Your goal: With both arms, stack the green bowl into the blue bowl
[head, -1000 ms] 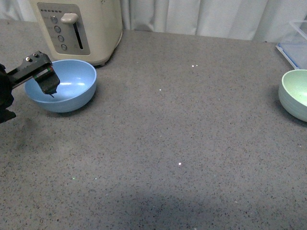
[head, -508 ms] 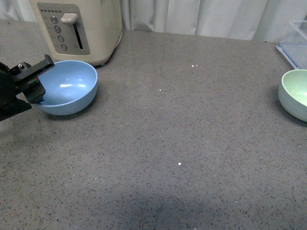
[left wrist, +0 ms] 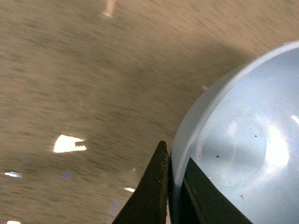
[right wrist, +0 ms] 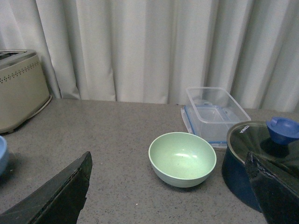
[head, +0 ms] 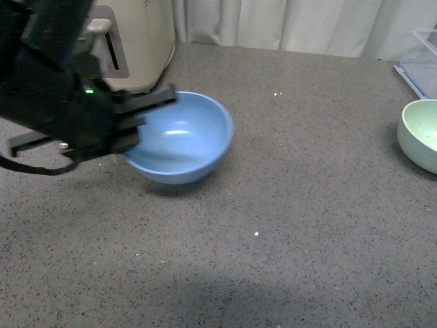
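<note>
Now left end effector (head: 143, 119) clamped on blue bowl (head: 184, 137) rim, one finger inside, one outside: grip suits carrying. Bowl beside toaster (head: 143, 41), seemingly just off tabletop (head: 273, 205). Green bowl (head: 420, 133) far right, untouched. Right end effector (right wrist: 167, 158) spread wide, empty, facing it, likely for pickup.

Front: left gripper (head: 140, 123) covers near-left rim of blue bowl (head: 188, 140); contact spot not visible here. Arm bulk hides left part of toaster (head: 147, 41), and its top is cut by the frame. Green bowl (head: 420, 133) cut by rt edge, approx half showing. Clear box (head: 422, 58): only a corner, rt edge.
Left wrist: counter (left wrist: 93, 70) blurred, speckle smeared. Bowl cut by two edges. Only finger tips in frame.
Right wrist: right gripper (right wrist: 168, 156) fingers run out of frame. Blue bowl a sliver at the edge. Dark pot (right wrist: 243, 172) cut by edge, part behind a finger. Toaster cut off too.
</note>
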